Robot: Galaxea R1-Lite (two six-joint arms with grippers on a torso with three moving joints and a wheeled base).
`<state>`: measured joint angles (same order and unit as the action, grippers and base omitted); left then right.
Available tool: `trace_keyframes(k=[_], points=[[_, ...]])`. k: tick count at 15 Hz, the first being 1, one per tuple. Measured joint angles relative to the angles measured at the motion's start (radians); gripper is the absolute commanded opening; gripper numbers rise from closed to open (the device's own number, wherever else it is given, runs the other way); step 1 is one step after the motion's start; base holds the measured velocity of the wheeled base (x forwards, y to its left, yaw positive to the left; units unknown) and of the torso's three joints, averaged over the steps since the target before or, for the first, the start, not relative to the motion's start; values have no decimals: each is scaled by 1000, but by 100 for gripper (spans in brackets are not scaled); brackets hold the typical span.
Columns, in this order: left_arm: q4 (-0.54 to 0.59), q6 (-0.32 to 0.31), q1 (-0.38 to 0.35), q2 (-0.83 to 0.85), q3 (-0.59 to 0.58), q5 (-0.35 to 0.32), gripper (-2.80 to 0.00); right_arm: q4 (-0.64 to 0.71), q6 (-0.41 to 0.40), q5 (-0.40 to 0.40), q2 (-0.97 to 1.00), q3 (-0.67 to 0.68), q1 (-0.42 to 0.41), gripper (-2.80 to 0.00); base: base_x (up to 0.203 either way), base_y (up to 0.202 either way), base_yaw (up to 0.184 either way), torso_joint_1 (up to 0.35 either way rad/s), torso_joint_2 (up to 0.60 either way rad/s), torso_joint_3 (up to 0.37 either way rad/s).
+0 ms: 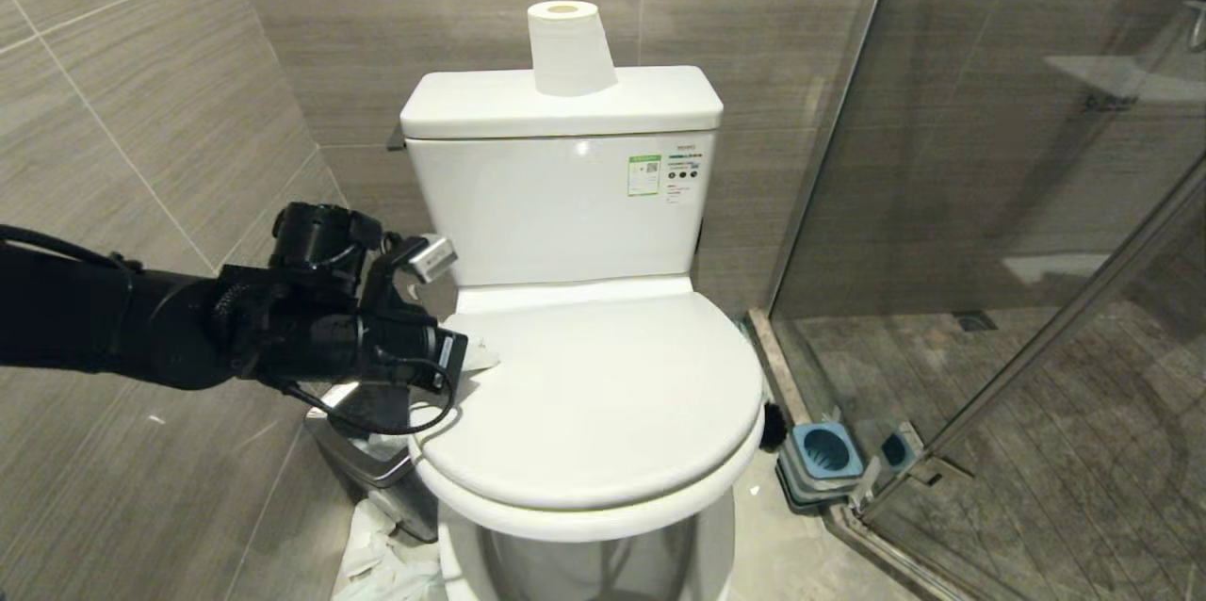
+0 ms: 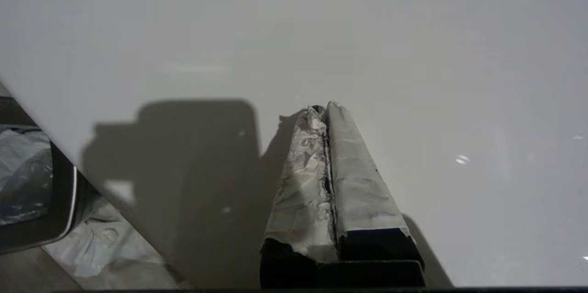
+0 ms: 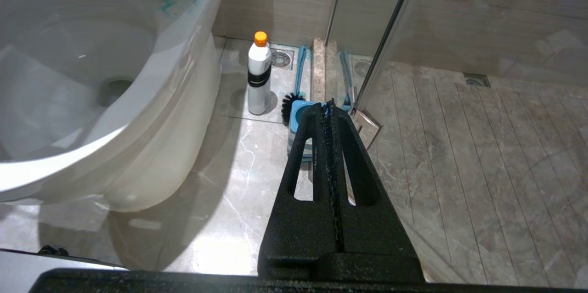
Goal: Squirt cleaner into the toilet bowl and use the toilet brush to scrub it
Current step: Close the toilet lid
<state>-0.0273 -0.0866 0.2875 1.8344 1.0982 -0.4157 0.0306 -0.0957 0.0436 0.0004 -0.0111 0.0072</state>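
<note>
The toilet bowl point(image 1: 584, 526) has its lid point(image 1: 603, 394) and seat tilted part-way up, so the bowl is open beneath them. On the inner side of the bowl, at the rim, the right wrist view shows a faint blue-teal smear point(image 3: 167, 1); whether that is cleaner cannot be told for sure, and the inside of the bowl is in view.

The cleaner point(image 3: 259, 75), a white bottle with an orange cap, stands upright on the floor just beside the toilet's foot, on the side toward the glass shower screen point(image 1: 989, 205). The toilet brush point(image 3: 294, 95) sits next to it, bristle head down beside its blue holder point(image 1: 824, 452), handle leaning up toward the wall. Neither is held by anything.

The left tool point(image 2: 327, 111) is clenched, its taped fingers point(image 2: 358, 183) pressed together with nothing between them, tip right at the lid's surface near the edge that faces the waste bin point(image 1: 372, 464). The right tool point(image 3: 328, 107) is clenched on nothing too and points down at the floor toward the brush and bottle.

Judging from this, the squirting and scrubbing are either still ahead or finished; the pictures alone do not settle which. A paper roll point(image 1: 570, 45) stands on the tank.
</note>
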Motion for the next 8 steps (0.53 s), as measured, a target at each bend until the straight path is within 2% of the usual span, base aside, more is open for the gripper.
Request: trace_keyframes(k=[5,8], points=[[-13,12,-8,92,-71,14,-280,0,1,0,0,0,0,-280,0,0,0,0,0,0],[-125,16,-20,153,-116,54,-280,0,1,1,0,0,0,-280,0,0,0,0,0,0]])
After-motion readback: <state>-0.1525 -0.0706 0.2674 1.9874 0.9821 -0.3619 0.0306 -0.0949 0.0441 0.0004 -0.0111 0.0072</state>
